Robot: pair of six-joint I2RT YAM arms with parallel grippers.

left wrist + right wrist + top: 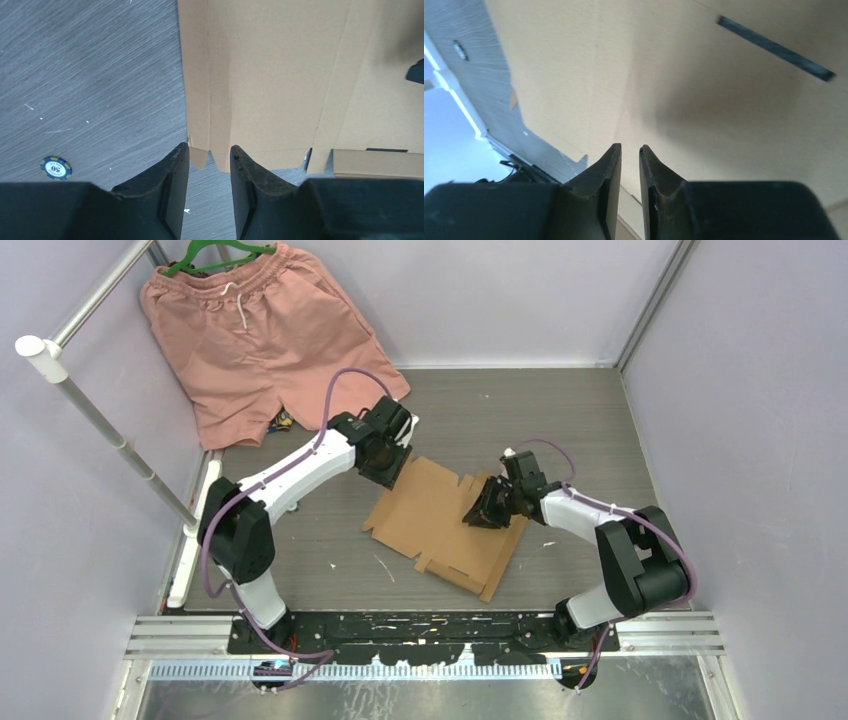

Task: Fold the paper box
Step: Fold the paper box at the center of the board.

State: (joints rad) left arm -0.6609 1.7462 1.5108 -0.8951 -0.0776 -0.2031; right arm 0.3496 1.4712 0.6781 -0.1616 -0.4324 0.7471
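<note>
Both arms bend over the flat brown corrugated cardboard sheet [430, 515]; left pincer [210, 150] parted, right pincer [630, 147] barely parted, both empty.

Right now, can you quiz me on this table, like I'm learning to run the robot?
1. True or false: the box is already folded up.
2. What hangs on the green hanger? A shorts; B a hat; C a towel.
3. Fill in: the fingers nearer the shorts belong to the ____ arm.
Key: 1 false, it lies flat. 2 A. 3 left: the left fingers sit at the box's edge.
</note>
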